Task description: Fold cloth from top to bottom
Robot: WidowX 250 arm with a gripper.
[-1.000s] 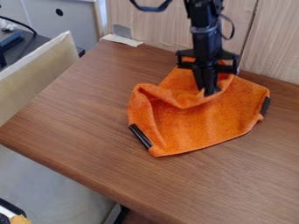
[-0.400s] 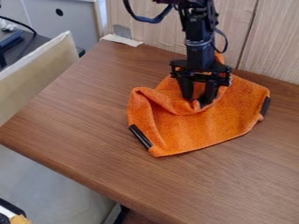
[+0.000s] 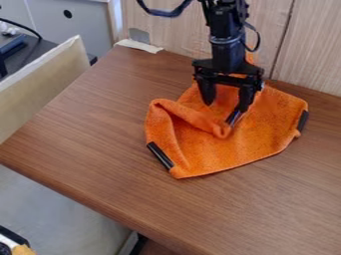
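Bench (image 3: pixel 100 129), brown and wood-grained, with a pale panel (image 3: pixel 176 27) behind its far edge. Close to that edge, right of the far left corner, orange cloth (image 3: pixel 226 154): flatter on its near side, rumpled into a slanting ridge toward the left. Over the cloth's far part, black claw (image 3: pixel 222 113), pointing downward, fingers clearly parted, nothing gripped between them. At the cloth's sides, left black strip (image 3: pixel 160 155) and right black strip (image 3: pixel 303 121). At the bench's far left corner, whitish strip (image 3: pixel 138 46).
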